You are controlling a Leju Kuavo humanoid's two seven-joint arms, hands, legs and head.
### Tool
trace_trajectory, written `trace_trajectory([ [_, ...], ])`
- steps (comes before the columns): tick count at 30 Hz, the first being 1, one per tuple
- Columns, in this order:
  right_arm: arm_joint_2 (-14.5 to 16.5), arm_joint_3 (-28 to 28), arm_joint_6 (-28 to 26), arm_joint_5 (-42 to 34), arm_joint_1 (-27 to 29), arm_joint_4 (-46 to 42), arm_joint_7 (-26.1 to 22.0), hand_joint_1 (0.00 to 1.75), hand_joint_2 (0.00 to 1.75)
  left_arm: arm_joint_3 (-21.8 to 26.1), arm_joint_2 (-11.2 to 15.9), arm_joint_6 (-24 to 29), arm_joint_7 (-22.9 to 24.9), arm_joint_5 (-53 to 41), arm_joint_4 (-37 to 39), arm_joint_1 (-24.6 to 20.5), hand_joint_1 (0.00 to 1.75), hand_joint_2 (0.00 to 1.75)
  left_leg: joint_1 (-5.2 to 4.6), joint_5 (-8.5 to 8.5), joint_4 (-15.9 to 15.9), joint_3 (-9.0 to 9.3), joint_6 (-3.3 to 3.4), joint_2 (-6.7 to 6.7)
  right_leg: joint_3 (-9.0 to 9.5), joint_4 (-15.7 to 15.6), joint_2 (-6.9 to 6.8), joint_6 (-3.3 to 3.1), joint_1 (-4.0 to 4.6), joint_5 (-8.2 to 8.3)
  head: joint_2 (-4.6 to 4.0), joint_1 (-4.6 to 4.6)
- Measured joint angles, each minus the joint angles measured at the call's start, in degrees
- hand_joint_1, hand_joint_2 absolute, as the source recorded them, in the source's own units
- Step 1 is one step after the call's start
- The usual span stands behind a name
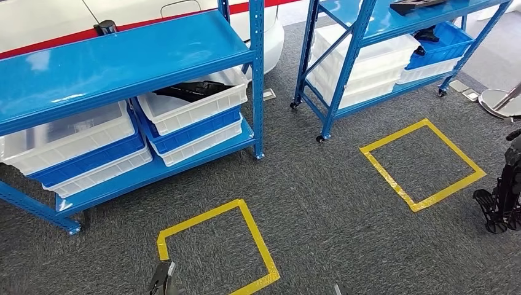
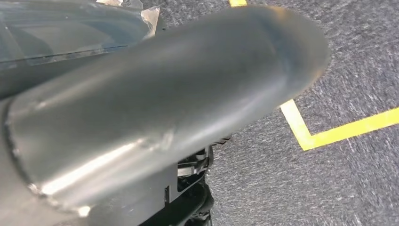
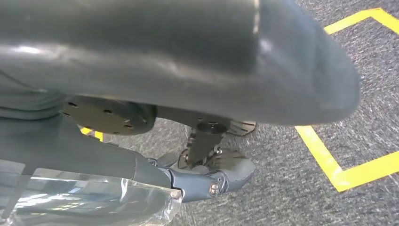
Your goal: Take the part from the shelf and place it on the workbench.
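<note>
The part (image 1: 195, 90), a black piece, lies in a white bin (image 1: 228, 92) on the bottom level of the near shelf (image 1: 123, 67), at about eleven o'clock in the head view. The left hand (image 1: 163, 281) pokes in at the bottom edge of that view, at seven o'clock, beside the near tape square (image 1: 261, 246). The part sits at roughly twelve o'clock from this hand and well apart from it, with open carpet (image 1: 319, 196) between them.

In the left wrist view the thick grey thumb covers most of the darker fingers (image 2: 193, 188), so whether this hand is spread or curled cannot be told; nothing shows in it. The right hand (image 3: 179, 94) hangs over the carpet with its thumb (image 3: 291, 70) standing off from its fingers (image 3: 226, 176), carpet showing through the gap and nothing between them. It too is well away from the part.

By count there are two blue shelves, the near one and a far shelf (image 1: 344, 67) at one o'clock. There are two yellow tape squares on the floor, the second (image 1: 424, 165) at three o'clock. Three black pieces show: the part, one in a blue bin (image 1: 442, 46) on the far shelf, and one on that shelf's top level (image 1: 418, 5). The near shelf holds two stacks of three bins, each white, blue, white from the top down.
</note>
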Motion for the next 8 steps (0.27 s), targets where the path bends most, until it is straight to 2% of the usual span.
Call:
trace_trajectory([
  [2,0.2,0.0,-0.3,0.0,-0.1,0.0,-0.1,0.0,0.0,0.0,0.1,0.1,0.0,0.0,0.0,0.1,0.0,0.0,0.16,-0.02,0.1,-0.39,-0.57,-0.54,0.16,-0.1,-1.16,-0.63,0.04,0.24,0.0,-0.02],
  [3,0.3,0.0,-0.4,0.0,-0.1,0.0,-0.2,0.0,0.0,0.0,0.2,0.1,0.0,0.0,0.0,0.2,0.0,0.0,0.13,-0.56,0.8,-0.74,-0.85,0.39,0.21,-0.2,-1.77,-1.0,-0.04,0.29,0.0,-0.14],
  [4,0.4,0.1,-0.3,0.0,-0.1,0.0,-0.3,0.0,0.0,0.0,0.2,0.1,0.0,0.0,0.0,0.2,0.0,0.0,0.11,-1.68,2.5,-1.53,-1.13,1.94,0.28,-0.3,-2.47,-1.43,-0.14,0.29,0.0,-0.4],
  [6,0.5,0.2,0.1,0.1,0.1,0.0,-0.4,0.0,0.0,0.0,0.2,0.1,0.0,0.0,0.0,0.1,0.0,0.0,0.15,-5.32,9.0,-4.71,-1.65,5.75,0.41,-0.4,-4.11,-2.17,0.02,0.11,0.0,-0.91],
  [7,0.4,0.2,0.3,0.1,0.3,0.0,-0.5,0.0,0.0,0.0,0.2,0.1,-0.2,0.0,0.0,0.1,0.0,0.0,0.3,-6.92,12.8,-6.63,-1.87,6.75,0.43,-0.4,-5.03,-2.37,0.15,0.01,0.0,-1.04],
  [8,0.4,0.3,0.4,0.1,0.4,0.0,-0.5,0.0,0.0,0.0,0.2,0.1,-0.2,0.0,0.0,0.0,0.0,0.0,0.38,-7.8,14.9,-7.69,-1.96,7.14,0.43,-0.4,-5.52,-2.43,0.23,-0.04,0.0,-1.04],
])
